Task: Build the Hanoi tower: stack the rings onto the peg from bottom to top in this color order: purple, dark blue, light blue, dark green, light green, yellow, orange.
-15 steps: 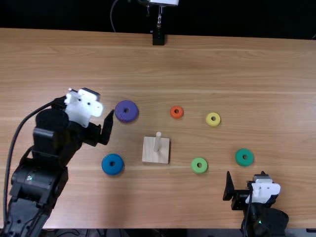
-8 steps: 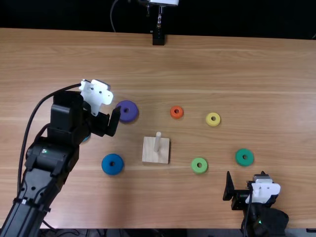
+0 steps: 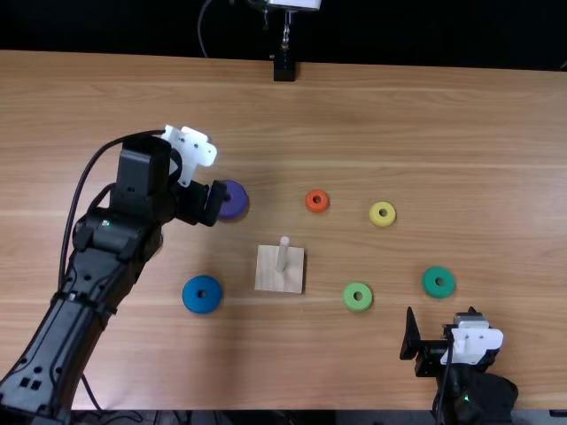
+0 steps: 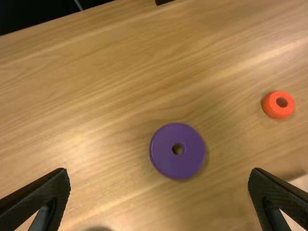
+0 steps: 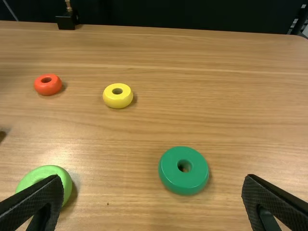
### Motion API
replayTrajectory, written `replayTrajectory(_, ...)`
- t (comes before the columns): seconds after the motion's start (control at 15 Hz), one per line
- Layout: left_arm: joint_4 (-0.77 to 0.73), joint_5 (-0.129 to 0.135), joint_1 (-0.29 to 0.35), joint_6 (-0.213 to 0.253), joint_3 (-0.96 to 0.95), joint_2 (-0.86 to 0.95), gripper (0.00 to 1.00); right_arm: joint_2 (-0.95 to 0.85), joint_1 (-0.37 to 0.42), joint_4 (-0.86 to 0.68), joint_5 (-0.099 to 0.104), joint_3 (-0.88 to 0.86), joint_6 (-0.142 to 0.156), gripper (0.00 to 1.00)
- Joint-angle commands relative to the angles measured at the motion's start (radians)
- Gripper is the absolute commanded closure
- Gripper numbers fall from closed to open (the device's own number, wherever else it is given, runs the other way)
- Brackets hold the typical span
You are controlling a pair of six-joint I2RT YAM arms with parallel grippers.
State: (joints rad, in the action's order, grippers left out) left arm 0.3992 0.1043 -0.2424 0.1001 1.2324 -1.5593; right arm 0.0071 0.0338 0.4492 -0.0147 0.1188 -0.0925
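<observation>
Left wrist view: purple ring flat on table, round, no long axis, slightly ahead of left gripper, whose fingers stand wide and empty. Left arm clearly nearer; bare peg right and nearward, top view.

The light brown wooden tabletop has grain running from side to side. A black block sits at its far edge, with a slim metal rod above it. Near the rod, a thin grey cable curves against a black backdrop.
</observation>
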Motion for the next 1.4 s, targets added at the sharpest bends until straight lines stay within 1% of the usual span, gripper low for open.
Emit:
replayTrajectory(0.0, 0.033, -0.005, -0.008, -0.004, 0.087, -0.054, 0.0, -0.007, 0.012, 0.064, 0.009, -0.119, 0.002, 0.0)
replayTrajectory(0.13, 0.182, -0.01, -0.024, -0.001, 0.171, -0.127, 0.0, -0.007, 0.012, 0.062, 0.009, -0.119, 0.0, 0.0)
replayTrajectory(0.4, 0.398, -0.012, -0.051, 0.003, 0.329, -0.263, 0.0, -0.007, 0.012, 0.062, 0.009, -0.119, 0.002, 0.0)
replayTrajectory(0.47, 0.414, -0.012, -0.071, 0.003, 0.345, -0.277, 0.0, -0.007, 0.012, 0.062, 0.009, -0.119, 0.002, 0.0)
replayTrajectory(0.6, 0.418, -0.01, -0.077, 0.005, 0.375, -0.308, 0.0, -0.007, 0.012, 0.064, 0.009, -0.119, 0.002, 0.0)
replayTrajectory(0.73, 0.418, -0.01, -0.097, 0.007, 0.389, -0.337, 0.0, -0.007, 0.012, 0.062, 0.009, -0.119, 0.002, 0.0)
replayTrajectory(1.13, 0.418, -0.01, -0.106, 0.008, 0.484, -0.466, 0.0, -0.007, 0.012, 0.062, 0.009, -0.119, 0.002, 0.0)
replayTrajectory(1.33, 0.418, -0.01, -0.106, 0.008, 0.504, -0.489, 0.0, -0.007, 0.012, 0.062, 0.009, -0.119, 0.002, 0.0)
